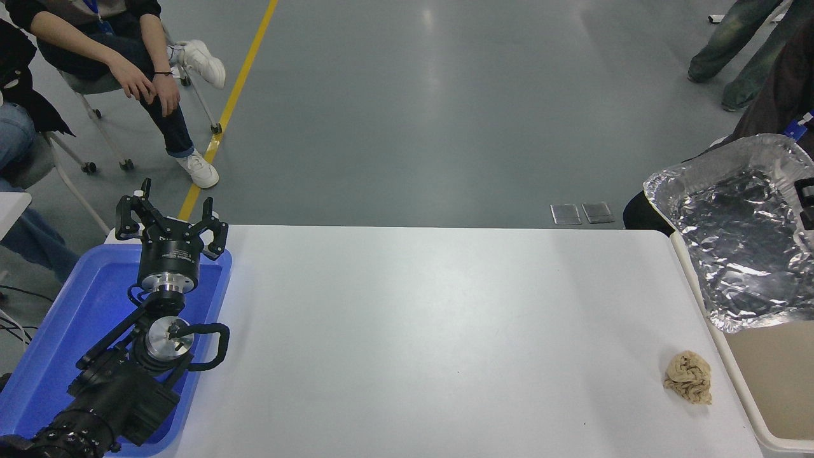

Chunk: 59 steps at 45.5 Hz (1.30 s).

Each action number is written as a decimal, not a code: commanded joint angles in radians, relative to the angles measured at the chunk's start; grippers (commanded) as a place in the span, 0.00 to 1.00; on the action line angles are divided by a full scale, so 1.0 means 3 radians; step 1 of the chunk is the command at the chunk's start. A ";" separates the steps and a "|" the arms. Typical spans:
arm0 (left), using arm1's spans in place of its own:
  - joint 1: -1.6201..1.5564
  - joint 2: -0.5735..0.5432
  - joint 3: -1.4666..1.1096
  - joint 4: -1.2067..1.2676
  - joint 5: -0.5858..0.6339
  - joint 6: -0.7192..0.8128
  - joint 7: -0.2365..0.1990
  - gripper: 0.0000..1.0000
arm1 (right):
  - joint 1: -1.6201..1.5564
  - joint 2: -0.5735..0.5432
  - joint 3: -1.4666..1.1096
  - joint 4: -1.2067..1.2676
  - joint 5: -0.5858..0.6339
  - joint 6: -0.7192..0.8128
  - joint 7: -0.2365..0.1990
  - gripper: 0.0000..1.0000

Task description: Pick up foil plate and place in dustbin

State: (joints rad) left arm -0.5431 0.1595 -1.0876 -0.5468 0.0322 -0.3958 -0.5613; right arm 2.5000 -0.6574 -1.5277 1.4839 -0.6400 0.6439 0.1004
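- The white table [413, 331] fills the foreground, bare across its middle, with seated people beyond its far edge.
- The dustbin [725, 337], cream-beige with a thick rim, stands against the table's right end; only its near-left rim and part of its inner floor show.
- The foil plate [731, 242] hangs in the air over the dustbin's far end, tilted so its wrinkled inside faces the camera, its lower edge low over the bin's opening.
- The blue tray [38, 356] sits at the table's left end, under the parked left arm.
- The left gripper [172, 219] rests above that tray's far end, fingers spread apart and holding nothing.
- The right gripper [806, 203] barely shows at the picture's right edge, a dark block against the plate's right rim; it looks clamped on that rim, since nothing else carries the plate.
- A small tan wad [688, 378] lies on the table just beside the bin's rim, apart from the plate.
- To finish well, the plate should probably be carried fully inside the rim and lowered before letting go, as light foil may catch on the edge.
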 commanded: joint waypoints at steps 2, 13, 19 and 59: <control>0.0000 0.0000 0.0000 0.0002 0.0000 0.0000 0.0000 0.99 | -0.0208 -0.0165 -0.0016 -0.0191 -0.0361 -0.0024 -0.0002 0.00; 0.0000 0.0000 0.0000 0.0002 0.0000 0.0000 0.0000 0.99 | -0.1051 -0.0687 0.0265 -0.1197 -0.0796 -0.0106 0.0034 0.00; 0.0000 0.0000 0.0000 0.0002 0.0000 0.0000 0.0000 0.99 | -0.1721 -0.0988 0.0710 -0.1735 -0.1072 -0.0249 0.0034 0.00; -0.0005 0.0000 -0.0005 0.0002 0.0000 0.0000 0.0000 0.99 | -0.5480 -0.0145 0.3354 -0.3704 -0.1252 -0.1758 -0.0099 0.76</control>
State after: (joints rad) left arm -0.5442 0.1596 -1.0885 -0.5460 0.0322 -0.3957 -0.5618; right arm 1.0037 -0.7801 -0.6574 0.4482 -1.0194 0.1762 0.0916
